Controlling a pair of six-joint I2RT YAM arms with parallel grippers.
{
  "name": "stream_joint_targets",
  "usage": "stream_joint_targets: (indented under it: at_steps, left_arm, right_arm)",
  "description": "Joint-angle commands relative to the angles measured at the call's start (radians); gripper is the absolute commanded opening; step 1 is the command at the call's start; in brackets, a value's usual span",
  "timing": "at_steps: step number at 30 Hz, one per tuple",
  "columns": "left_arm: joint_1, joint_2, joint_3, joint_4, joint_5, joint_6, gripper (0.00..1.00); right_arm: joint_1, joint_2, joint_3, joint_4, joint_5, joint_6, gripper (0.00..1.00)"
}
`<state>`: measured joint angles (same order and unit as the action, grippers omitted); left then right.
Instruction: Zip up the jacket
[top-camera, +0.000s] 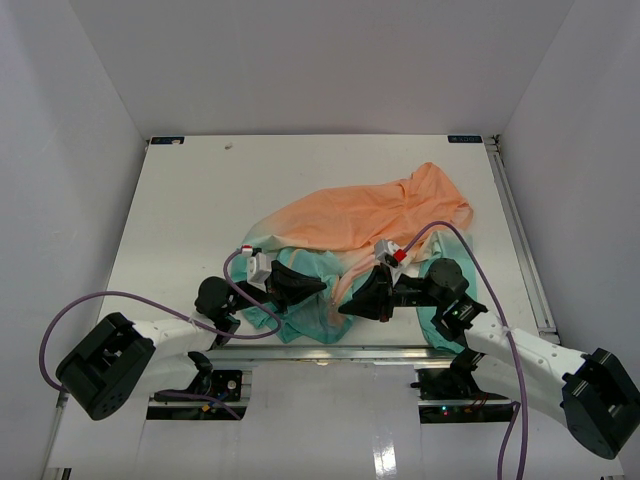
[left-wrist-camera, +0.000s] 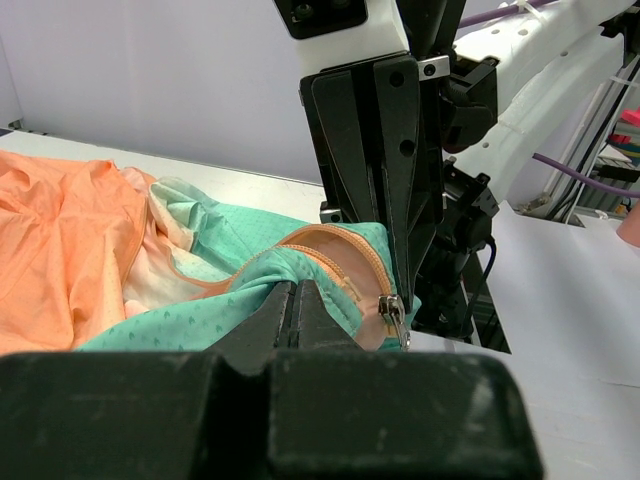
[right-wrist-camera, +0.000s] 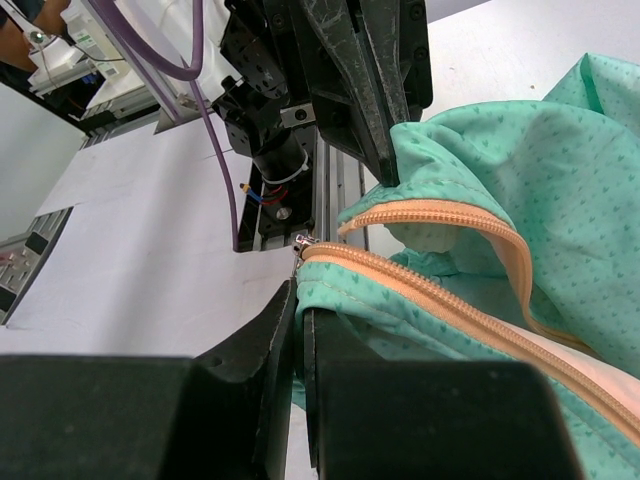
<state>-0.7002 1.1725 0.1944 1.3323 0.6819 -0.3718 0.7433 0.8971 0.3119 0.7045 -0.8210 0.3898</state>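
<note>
The jacket (top-camera: 370, 215) lies crumpled on the white table, orange at the back and teal at the front. My left gripper (top-camera: 322, 288) is shut on a fold of teal fabric (left-wrist-camera: 180, 320) beside the orange zipper tape. My right gripper (top-camera: 343, 307) faces it from the right, shut on the teal hem (right-wrist-camera: 400, 310) just under the zipper teeth (right-wrist-camera: 430, 290). The metal zipper slider (left-wrist-camera: 392, 312) sits at the hem end between both grippers; it also shows in the right wrist view (right-wrist-camera: 303, 241). In the left wrist view my left gripper (left-wrist-camera: 295, 290) pinches cloth; in the right wrist view so does my right gripper (right-wrist-camera: 299, 300).
An aluminium rail (top-camera: 330, 352) runs along the table's near edge right under the teal hem. Purple cables (top-camera: 150, 300) loop off both wrists. White walls enclose the table on three sides. The two grippers are close together, with a small gap between their tips.
</note>
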Motion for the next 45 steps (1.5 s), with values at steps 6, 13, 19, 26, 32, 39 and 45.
stream_joint_targets:
  at_steps: [6,13,19,26,32,39,45]
  left_arm:
    - [0.003,-0.004,0.019,0.42,0.001,-0.016,0.0]
    - [0.002,-0.022,0.017,0.42,0.01,-0.021,0.0]
    - [0.002,-0.019,0.005,0.439,0.025,-0.013,0.0]
    - [0.002,-0.01,-0.02,0.463,0.035,0.008,0.0]
    - [0.002,-0.039,-0.021,0.462,0.019,0.022,0.0]
    - [0.002,-0.054,-0.024,0.462,0.032,0.038,0.0]
    - [0.002,-0.065,-0.032,0.462,0.031,0.061,0.0]
  right_arm:
    - [-0.002,0.007,-0.002,0.071,0.01,0.026,0.08]
    - [-0.002,0.013,-0.004,0.079,0.014,0.035,0.08]
    - [-0.002,0.018,-0.007,0.095,0.027,0.053,0.08]
    - [-0.002,0.048,0.01,0.096,0.038,0.08,0.08]
    - [-0.002,0.062,0.002,0.123,0.022,0.09,0.08]
    - [-0.002,0.066,0.0,0.15,0.006,0.111,0.08]
    - [-0.002,0.063,-0.006,0.153,0.009,0.123,0.08]
